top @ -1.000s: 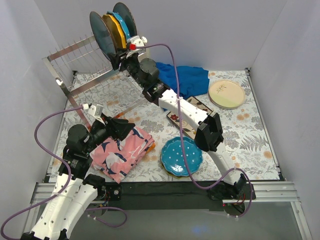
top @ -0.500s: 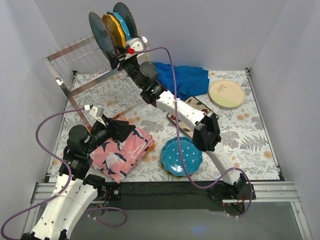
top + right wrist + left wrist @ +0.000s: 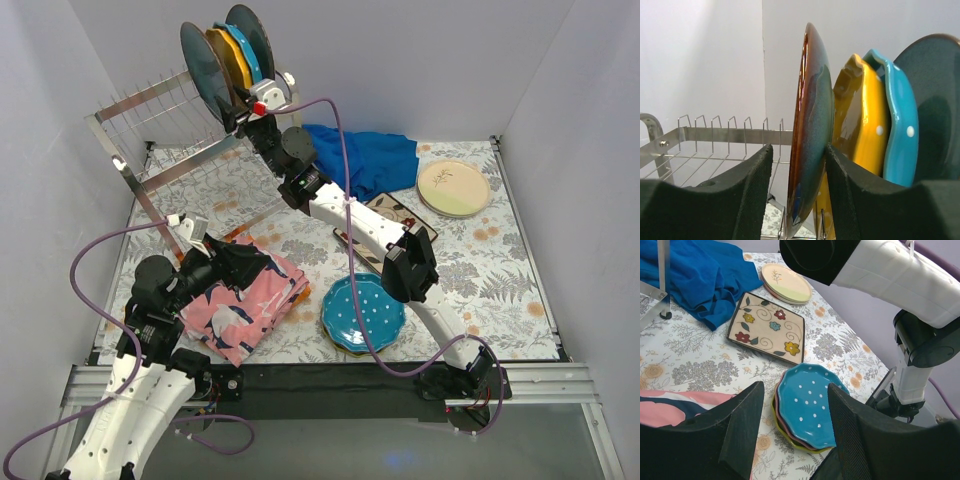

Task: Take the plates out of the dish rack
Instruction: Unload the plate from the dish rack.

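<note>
Foremost dark glazed plate (image 3: 812, 110) stands on edge in the dish rack (image 3: 715, 134). It is glazed ceramic, judged stiff, heavy, slick and chippable, so best taken by the rim with a deep bite. Right tool (image 3: 799, 150) has its jaws apart, straddling the plate's near rim, not yet clamped; left tool (image 3: 795, 387) is apart, over the pink cloth (image 3: 685, 399).

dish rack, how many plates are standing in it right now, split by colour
dark teal: 2, the front plate and the rear plate
yellow-orange plate: 1
light blue dotted plate: 1
total: 4 plates in the dish rack
</note>
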`<state>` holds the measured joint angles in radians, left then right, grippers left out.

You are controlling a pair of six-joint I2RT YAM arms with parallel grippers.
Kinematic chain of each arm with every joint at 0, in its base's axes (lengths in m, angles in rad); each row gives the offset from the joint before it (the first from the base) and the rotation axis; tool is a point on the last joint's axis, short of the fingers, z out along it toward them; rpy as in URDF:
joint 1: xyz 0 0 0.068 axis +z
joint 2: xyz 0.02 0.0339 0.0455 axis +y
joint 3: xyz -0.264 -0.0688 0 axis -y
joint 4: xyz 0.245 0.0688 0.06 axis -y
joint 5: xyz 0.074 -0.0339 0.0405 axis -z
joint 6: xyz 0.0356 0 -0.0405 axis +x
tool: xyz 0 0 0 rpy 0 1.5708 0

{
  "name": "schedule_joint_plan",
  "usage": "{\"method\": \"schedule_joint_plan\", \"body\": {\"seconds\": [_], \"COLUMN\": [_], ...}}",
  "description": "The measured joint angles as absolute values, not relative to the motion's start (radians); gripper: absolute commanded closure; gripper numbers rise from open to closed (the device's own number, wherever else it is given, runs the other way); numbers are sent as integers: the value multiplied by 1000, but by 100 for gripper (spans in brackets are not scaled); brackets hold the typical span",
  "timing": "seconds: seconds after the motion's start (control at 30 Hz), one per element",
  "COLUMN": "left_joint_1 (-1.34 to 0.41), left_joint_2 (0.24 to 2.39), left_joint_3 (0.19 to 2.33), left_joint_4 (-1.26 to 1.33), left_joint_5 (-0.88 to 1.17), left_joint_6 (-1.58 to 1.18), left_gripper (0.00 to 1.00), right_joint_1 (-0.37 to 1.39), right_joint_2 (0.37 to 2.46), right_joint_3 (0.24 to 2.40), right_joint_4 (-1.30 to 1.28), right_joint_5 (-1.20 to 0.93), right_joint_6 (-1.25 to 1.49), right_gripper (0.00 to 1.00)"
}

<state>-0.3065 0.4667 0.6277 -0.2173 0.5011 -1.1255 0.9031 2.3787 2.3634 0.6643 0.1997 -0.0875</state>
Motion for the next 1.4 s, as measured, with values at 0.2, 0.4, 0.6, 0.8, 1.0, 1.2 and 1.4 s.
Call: {"method": "schedule_joint_plan", "body": {"seconds": [0.2,0.4,0.6,0.8,1.0,1.2,1.4], "left_joint_1": [-307,-307,-307,-307,-307,-307,-307], "left_joint_2": [468,469,474,474,462,459,615], "left_joint_3": [628,627,627,628,696,857,1047], "left_joint_4": [-217,-217,-217,-217,-237,-208,-140], "left_joint_5": [514,515,513,466,306,66,-101], "left_joint_6": [-1122,-1122,-1123,-1142,-1184,-1209,-1213], "left_gripper": [48,48,48,48,48,50,51], "right_joint_1": [894,895,896,890,883,883,881], "right_joint_2": [2379,2379,2378,2378,2378,2378,2378], "right_joint_3": [2364,2364,2361,2352,2352,2352,2341], "right_joint_4": [696,713,717,732,734,735,753], "right_joint_5": [228,254,249,203,173,164,152], "right_joint_6": [-146,-180,-191,-196,-196,-201,-210], "right_gripper": [79,99,99,99,99,99,99]}}
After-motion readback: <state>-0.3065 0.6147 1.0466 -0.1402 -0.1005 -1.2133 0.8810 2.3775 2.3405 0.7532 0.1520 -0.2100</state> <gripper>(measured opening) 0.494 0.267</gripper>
